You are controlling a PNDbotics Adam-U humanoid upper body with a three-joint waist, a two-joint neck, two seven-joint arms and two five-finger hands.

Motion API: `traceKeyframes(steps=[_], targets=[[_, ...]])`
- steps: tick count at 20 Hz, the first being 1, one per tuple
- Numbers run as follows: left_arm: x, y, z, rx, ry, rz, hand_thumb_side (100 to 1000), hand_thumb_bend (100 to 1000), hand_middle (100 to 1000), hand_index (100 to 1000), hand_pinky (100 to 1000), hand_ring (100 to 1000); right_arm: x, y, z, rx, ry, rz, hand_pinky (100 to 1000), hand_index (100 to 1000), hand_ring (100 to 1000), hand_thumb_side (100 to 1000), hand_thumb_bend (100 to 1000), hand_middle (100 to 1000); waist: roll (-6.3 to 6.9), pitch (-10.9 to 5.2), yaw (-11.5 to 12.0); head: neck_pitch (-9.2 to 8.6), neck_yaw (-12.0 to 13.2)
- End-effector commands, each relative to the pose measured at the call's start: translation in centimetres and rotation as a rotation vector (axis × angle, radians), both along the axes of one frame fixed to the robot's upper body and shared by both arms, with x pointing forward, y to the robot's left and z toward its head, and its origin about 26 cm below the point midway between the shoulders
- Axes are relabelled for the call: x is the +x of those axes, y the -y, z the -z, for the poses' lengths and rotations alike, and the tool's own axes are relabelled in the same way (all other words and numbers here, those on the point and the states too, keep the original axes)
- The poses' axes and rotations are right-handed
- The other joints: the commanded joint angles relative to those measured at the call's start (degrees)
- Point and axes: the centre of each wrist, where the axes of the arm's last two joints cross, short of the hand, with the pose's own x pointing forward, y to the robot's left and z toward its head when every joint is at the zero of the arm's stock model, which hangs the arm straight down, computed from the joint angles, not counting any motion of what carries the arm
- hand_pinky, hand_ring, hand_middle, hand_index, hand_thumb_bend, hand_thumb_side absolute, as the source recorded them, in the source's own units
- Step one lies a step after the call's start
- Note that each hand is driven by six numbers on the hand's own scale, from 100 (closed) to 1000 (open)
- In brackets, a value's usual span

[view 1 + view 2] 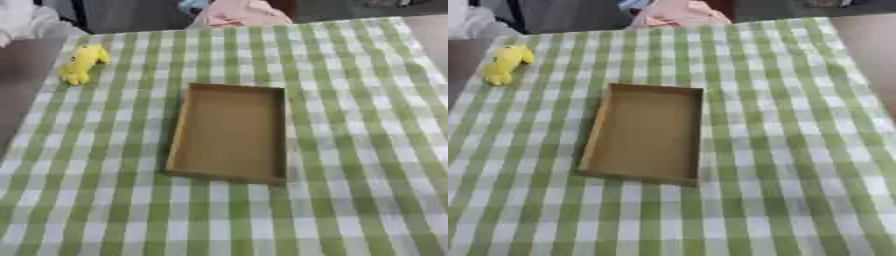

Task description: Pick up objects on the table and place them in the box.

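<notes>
A shallow brown cardboard box lies open in the middle of the table, with nothing inside it. A small yellow soft toy lies at the far left of the table, close to the cloth's left edge and well apart from the box. Neither of my hands shows in either view.
A green and white checked cloth covers the table. Its left edge runs diagonally past the toy, with bare tabletop beyond. A pink bundle sits just past the far edge, and something white lies at the far left corner.
</notes>
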Motion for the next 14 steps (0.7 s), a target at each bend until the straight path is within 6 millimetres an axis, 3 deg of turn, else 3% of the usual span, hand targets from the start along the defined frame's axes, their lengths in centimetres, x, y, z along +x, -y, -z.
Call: traceKeyframes(steps=[1,8,11,14], targets=[[0.6,-0.1,-1.1,0.107,-0.061,-0.060,657,503,845,746,433,837,-0.3,0.1,-1.0,-0.041,0.018,-0.001,766,842,675,839,100,603,-0.19,-1.39,0.10,0.06,-0.22],[3.6,3.6,-0.8,0.205,-0.182,-0.059,687,548,866,817,487,855,-0.3,0.0,-0.7,-0.036,0.007,-0.011,766,842,676,838,100,603,-1.03,-1.85,0.49,0.31,-0.70],[4.8,5.5,-0.6,0.248,-0.228,-0.058,695,585,867,914,542,855,-0.3,-0.1,-0.6,-0.033,0.003,-0.017,766,842,676,839,100,603,-1.38,-1.97,0.60,0.12,-0.62],[5.8,7.3,-0.1,0.299,-0.263,-0.056,697,608,866,952,571,856,-0.3,-0.2,-0.5,-0.031,0.000,-0.023,766,842,676,839,100,603,-1.66,-1.96,0.61,-0.02,-0.39]])
